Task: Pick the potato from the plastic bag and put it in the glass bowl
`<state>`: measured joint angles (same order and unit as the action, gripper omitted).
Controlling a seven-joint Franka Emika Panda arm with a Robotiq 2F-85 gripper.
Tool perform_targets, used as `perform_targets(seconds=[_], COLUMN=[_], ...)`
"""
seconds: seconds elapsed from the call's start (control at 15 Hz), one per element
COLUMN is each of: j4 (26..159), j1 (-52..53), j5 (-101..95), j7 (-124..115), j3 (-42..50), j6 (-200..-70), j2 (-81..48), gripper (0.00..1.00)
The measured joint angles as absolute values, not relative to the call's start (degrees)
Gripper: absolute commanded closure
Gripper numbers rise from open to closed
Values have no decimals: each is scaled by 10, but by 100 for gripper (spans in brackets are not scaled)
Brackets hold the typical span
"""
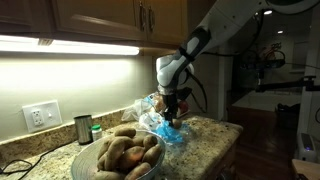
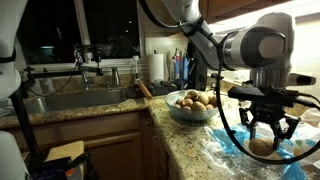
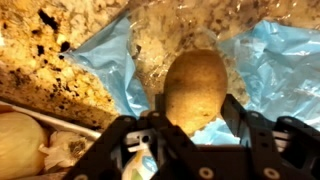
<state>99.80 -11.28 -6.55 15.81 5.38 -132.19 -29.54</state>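
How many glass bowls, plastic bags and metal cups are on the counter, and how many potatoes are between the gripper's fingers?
Glass bowl: 1
Plastic bag: 1
Metal cup: 1
Potato at the gripper: 1
Total: 4

Small dark metal cup [image 1: 83, 129] near wall outlet [image 1: 41, 116]; sink [image 2: 70, 100] with faucet [image 2: 82, 66].
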Motion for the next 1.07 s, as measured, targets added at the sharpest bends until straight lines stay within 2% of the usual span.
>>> perform_targets(seconds=[1.07], j4=[1125], j1=[-43], j5=[-202], j7=[38], j3=[62], j6=[-1325], j2=[-140], gripper=[67])
